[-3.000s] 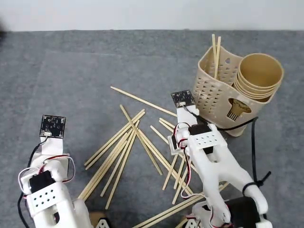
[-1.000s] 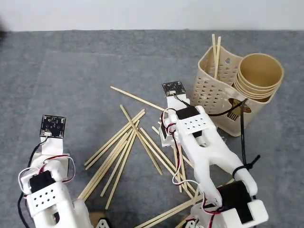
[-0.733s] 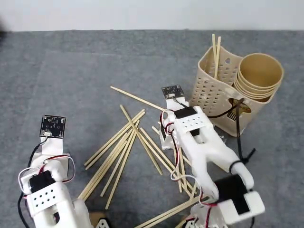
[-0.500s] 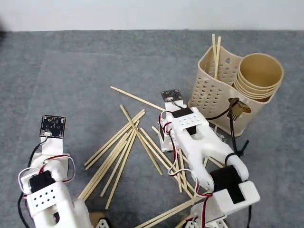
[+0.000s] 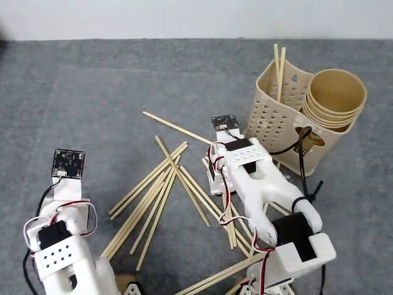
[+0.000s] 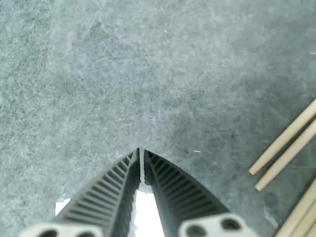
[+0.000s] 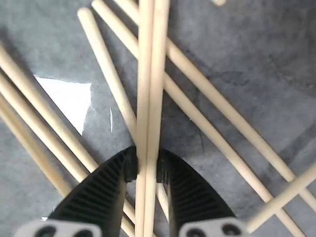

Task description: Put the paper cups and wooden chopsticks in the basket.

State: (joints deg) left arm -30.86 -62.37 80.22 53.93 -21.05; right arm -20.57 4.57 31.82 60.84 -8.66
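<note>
My right gripper (image 7: 146, 162) is shut on a pair of wooden chopsticks (image 7: 149, 74) that lie across other loose chopsticks (image 7: 207, 118) on the grey mat. From above, the right arm (image 5: 245, 163) hangs low over the scattered chopsticks (image 5: 150, 196), just left of the beige basket (image 5: 273, 120). A stack of paper cups (image 5: 336, 95) and two upright chopsticks (image 5: 279, 67) stand in the basket. My left gripper (image 6: 141, 153) is shut on nothing above bare mat, with chopstick ends (image 6: 286, 148) off to one side. The left arm (image 5: 58, 246) sits at the front left.
A single chopstick (image 5: 178, 128) lies apart behind the pile, and more chopsticks (image 5: 215, 273) lie near the front edge by the right arm's base. Open grey mat (image 5: 92, 92) stretches across the back left.
The right arm has shifted a little towards the left over the chopstick pile and shut its gripper on chopsticks. The left arm has stayed still.
</note>
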